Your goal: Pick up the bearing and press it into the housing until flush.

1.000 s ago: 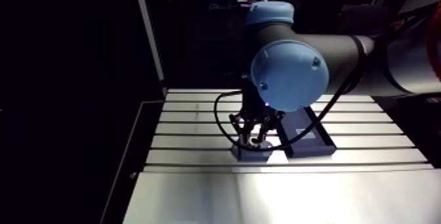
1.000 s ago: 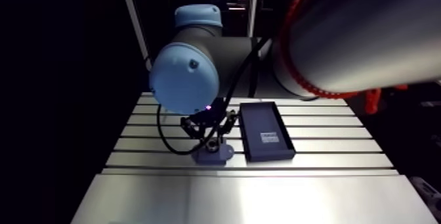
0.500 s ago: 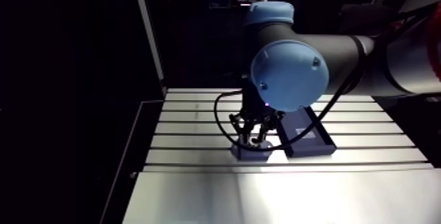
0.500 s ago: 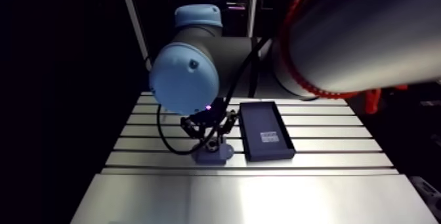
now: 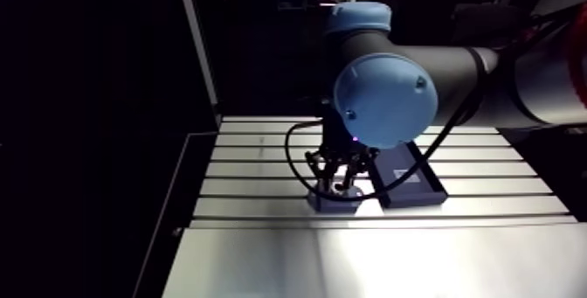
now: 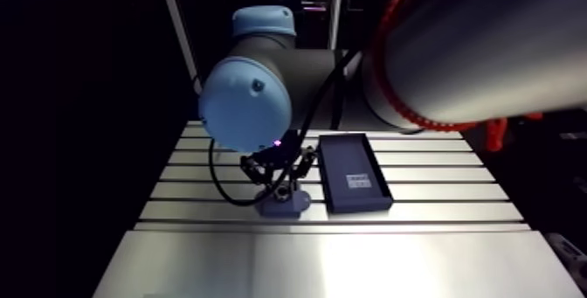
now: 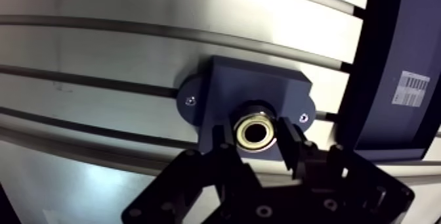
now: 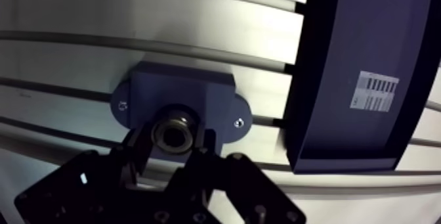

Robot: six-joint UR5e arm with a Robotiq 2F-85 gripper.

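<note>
Underneath everything, a slotted aluminium worktop (image 7: 98, 56), spread below and ahead of the pincer, grooves running crosswise.

Off to one side of the pincer, lying flat on that worktop, a dark blue rectangular tray (image 8: 354, 43) with a white printed label inside. Well clear of the fingers, and no part of the coming move.

Directly under the pincer, a dark blue plastic housing (image 7: 262, 89), blocky, with a rounded screw ear at each side. Sitting flat across the grooves, near the tray, with a strip of bare worktop showing between the two.

Black two-fingered pincer (image 7: 257, 136) drawn narrow, one finger on either side of a small round steel bearing (image 7: 256, 132) with a brassy inner ring. Gripping it by the outer rim, as far as can be judged.

Bearing facing up toward the wrist camera, hole axis running straight down along the pincer's own axis, centred at the mouth of the housing's bore. Impossible to say whether partly entered or only resting on the lip: bore rim hidden behind ring and fingers.

Deciding relation: bearing axis against bore axis. Seemingly in line, no tilt visible. Probably calls for a straight push down along that axis, no sideways correction, fingertips clearing the housing's top face before flush seating. Main risk, by judgement: slight cocking and a jam against the lip.
</note>
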